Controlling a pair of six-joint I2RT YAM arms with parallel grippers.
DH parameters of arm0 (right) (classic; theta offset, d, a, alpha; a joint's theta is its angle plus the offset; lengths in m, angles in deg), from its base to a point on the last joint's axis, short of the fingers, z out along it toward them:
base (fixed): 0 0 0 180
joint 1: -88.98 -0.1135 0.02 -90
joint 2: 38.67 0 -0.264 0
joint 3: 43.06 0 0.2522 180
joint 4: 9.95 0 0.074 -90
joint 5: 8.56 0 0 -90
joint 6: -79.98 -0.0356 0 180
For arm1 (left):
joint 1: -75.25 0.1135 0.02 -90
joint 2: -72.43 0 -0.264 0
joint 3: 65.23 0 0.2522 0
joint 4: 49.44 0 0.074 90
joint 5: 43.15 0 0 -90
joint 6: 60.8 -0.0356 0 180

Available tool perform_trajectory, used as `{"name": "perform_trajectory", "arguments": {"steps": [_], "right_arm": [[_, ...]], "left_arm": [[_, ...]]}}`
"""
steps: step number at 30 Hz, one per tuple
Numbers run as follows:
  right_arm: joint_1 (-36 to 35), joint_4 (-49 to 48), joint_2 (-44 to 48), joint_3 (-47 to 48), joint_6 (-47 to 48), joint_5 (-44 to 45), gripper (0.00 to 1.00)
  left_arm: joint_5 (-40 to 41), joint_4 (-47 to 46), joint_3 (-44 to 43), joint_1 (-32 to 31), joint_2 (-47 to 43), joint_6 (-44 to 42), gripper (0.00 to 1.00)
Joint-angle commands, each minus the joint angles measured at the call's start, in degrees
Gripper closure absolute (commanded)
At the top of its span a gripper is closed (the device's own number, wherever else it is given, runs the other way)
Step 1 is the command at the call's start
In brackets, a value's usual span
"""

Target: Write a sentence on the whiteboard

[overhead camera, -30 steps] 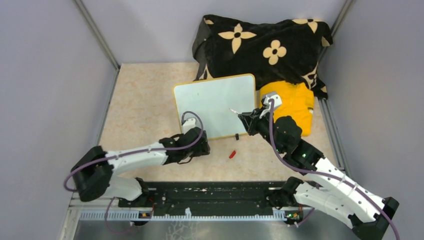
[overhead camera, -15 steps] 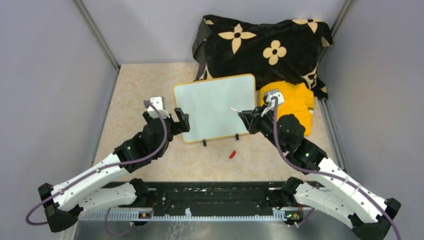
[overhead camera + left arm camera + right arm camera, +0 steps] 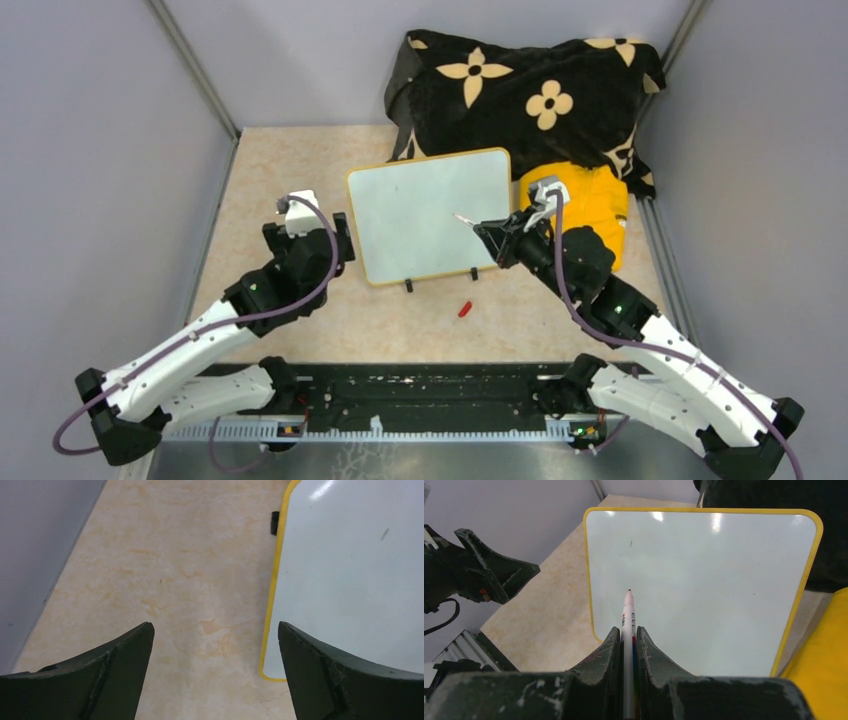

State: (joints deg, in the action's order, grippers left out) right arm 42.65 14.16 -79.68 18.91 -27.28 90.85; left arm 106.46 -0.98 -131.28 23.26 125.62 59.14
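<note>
The right jaws grip a marker (image 3: 628,614), tip over the whiteboard (image 3: 704,580) ahead. The left jaws gape empty, the whiteboard's edge just to their right.

Plain pale grey walls (image 3: 100,150) closed in the space on three sides, joined at the back corners by slanting silver metal posts (image 3: 195,70). The beige marbled tabletop (image 3: 280,170) was evenly lit. A crumpled black cloth with cream flower shapes (image 3: 520,90) lay against the back wall, with a bright yellow fabric (image 3: 595,200) just in front of it. A black mounting rail (image 3: 430,395) ran along the near edge.
</note>
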Motion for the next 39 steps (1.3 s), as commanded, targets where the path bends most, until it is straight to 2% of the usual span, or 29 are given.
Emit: {"name": "perform_trajectory", "arguments": {"steps": [1, 7, 8, 10, 13, 15, 17, 20, 22, 25, 28, 32, 35, 39], "right_arm": [[0.1, -0.2, 0.9, 4.2, -0.5, -1.1, 1.0], [0.1, -0.5, 0.6, 4.6, 0.9, -1.4, 1.0], [0.1, -0.5, 0.4, 4.6, 1.3, -1.6, 1.0], [0.1, -0.7, 0.0, 4.7, 1.7, -2.0, 1.0], [0.1, -1.8, -0.4, 4.6, 2.2, -2.6, 1.0], [0.1, -2.7, -0.8, 4.6, 2.4, -3.1, 1.0], [0.1, -3.0, -1.4, 5.2, 2.8, -3.7, 1.0], [0.1, -2.8, -2.8, 6.6, 4.1, -4.5, 1.0], [0.1, -2.7, -3.1, 7.1, 4.5, -4.9, 1.0], [0.1, -3.2, -2.7, 6.5, 4.4, -5.2, 1.0], [0.1, -3.1, -2.2, 5.9, 4.4, -5.4, 1.0], [0.2, -3.9, -1.7, 4.7, 4.7, -5.1, 1.0], [0.2, -5.0, -1.2, 3.6, 4.5, -5.3, 1.0], [0.2, -5.4, -1.0, 2.9, 4.0, -5.5, 1.0]], "left_arm": [[-4.4, -6.7, 0.2, 0.1, -4.9, -11.4, 0.01], [3.8, -10.9, 3.8, 0.4, -6.4, -16.6, 0.01], [2.8, -11.4, 3.9, 1.4, -6.0, -16.8, 0.01], [-7.6, -10.2, 1.6, 7.5, -4.5, -14.8, 0.01], [-31.4, -7.4, -3.3, 23.9, -0.3, -9.3, 0.01], [-44.9, -5.9, -6.1, 31.5, 2.6, -8.2, 0.01], [-50.6, -6.4, -6.9, 34.6, 4.1, -7.7, 0.01], [-57.9, -13.1, -2.8, 37.1, 2.2, -7.0, 0.01], [-59.3, -18.9, 0.9, 39.2, -0.9, -5.8, 0.01], [-57.3, -25.0, 5.5, 41.8, -5.3, -3.5, 0.01], [-54.9, -29.2, 8.7, 43.7, -8.0, -4.9, 0.01], [-42.1, -25.7, 9.6, 45.3, -5.1, -5.7, 0.01], [-46.7, -26.2, 9.7, 47.2, -2.6, -4.2, 0.01], [-61.7, -32.3, 9.5, 48.1, 1.8, -5.4, 0.01]]}}
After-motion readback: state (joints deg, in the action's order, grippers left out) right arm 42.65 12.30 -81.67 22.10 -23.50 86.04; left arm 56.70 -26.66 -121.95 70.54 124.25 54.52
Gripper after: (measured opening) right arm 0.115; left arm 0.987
